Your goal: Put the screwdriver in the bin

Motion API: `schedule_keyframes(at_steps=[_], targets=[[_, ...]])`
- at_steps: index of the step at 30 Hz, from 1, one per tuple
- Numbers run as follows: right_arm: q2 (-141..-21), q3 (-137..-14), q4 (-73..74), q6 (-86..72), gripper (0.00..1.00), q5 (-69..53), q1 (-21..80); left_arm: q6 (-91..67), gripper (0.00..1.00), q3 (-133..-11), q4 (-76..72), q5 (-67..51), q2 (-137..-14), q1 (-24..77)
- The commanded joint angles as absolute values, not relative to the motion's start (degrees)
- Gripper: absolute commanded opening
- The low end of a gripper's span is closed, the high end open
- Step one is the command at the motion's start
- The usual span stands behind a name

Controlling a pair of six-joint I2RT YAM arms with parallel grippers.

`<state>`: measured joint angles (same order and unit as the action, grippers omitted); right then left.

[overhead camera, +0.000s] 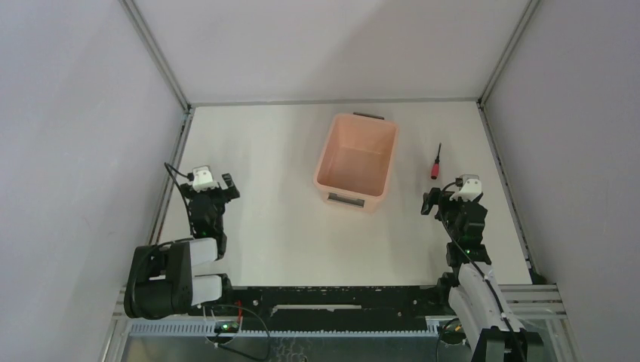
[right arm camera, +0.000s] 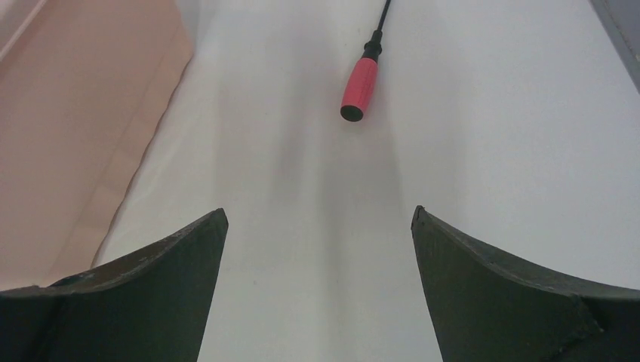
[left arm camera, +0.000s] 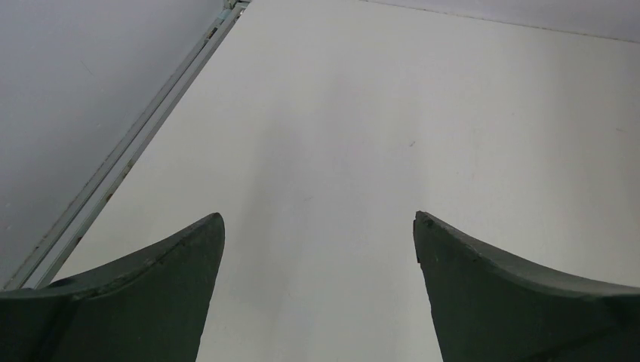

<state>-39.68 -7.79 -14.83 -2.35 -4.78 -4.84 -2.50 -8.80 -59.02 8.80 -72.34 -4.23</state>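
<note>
The right gripper (right arm camera: 317, 219), fingers apart and empty, lines up behind the screwdriver (right arm camera: 359, 87) lying just right of the bin (overhead camera: 355, 162), likely for grasping.

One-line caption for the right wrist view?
Right gripper, jaws open, faces the small red-handled screwdriver lying on the white table; salmon-pink plastic bin at left.

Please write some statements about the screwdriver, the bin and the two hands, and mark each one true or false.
1. The screwdriver lies inside the bin. False: it lies on the table, to the right of the bin.
2. The bin is empty. True.
3. The right hand is open, with the screwdriver ahead of it. True.
4. The left hand holds the screwdriver. False: it is open and empty.
5. The screwdriver's red handle points toward the right hand. True.
</note>
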Motion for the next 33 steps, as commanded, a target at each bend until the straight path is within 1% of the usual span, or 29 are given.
schedule_keyframes(at_steps=[1, 4, 7, 11, 13, 15, 18, 21, 26, 33], targets=[[-38.6, -7.8, -17.8, -3.1, 1.0, -3.9, -4.6, -1.4, 1.0, -11.0, -60.7, 8.8, -71.9, -3.8], [-39.1, -8.2, -18.0, -2.7, 1.0, -4.3, -4.4, -1.4, 1.0, -10.9, -60.7, 8.8, -71.9, -3.8], [-39.3, -12.0, -14.1, -2.6, 1.0, -4.1, -4.2, -1.4, 1.0, -10.9, -60.7, 8.8, -72.0, -3.8], [-40.8, -22.6, -4.6, -3.8, 1.0, -3.0, -4.0, -1.4, 1.0, -10.9, -60.7, 8.8, -72.0, -3.8], [-43.9, -29.6, 1.9, -6.7, 1.0, -1.4, -4.1, -1.4, 1.0, -10.9, -60.7, 8.9, -72.0, -3.8], [-49.3, -39.7, 12.9, -9.5, 1.0, -0.1, -4.1, -1.4, 1.0, -10.9, -60.7, 8.9, -72.0, -3.8], [-60.5, -54.4, 27.5, -13.1, 1.0, 2.2, -4.2, -1.4, 1.0, -10.9, -60.7, 8.8, -72.0, -3.8], [-72.2, -65.8, 37.0, -14.5, 1.0, 5.5, -4.3, -1.4, 1.0, -11.0, -60.7, 8.8, -72.0, -3.8], [-87.3, -73.0, 38.5, -15.0, 0.99, 5.9, -5.5, -1.4, 1.0, -11.0, -60.7, 8.8, -72.0, -3.8], [-107.4, -83.4, 39.3, -13.2, 0.94, 5.7, -6.2, -1.4, 1.0, -11.0, -60.7, 8.8, -72.0, -3.8]])
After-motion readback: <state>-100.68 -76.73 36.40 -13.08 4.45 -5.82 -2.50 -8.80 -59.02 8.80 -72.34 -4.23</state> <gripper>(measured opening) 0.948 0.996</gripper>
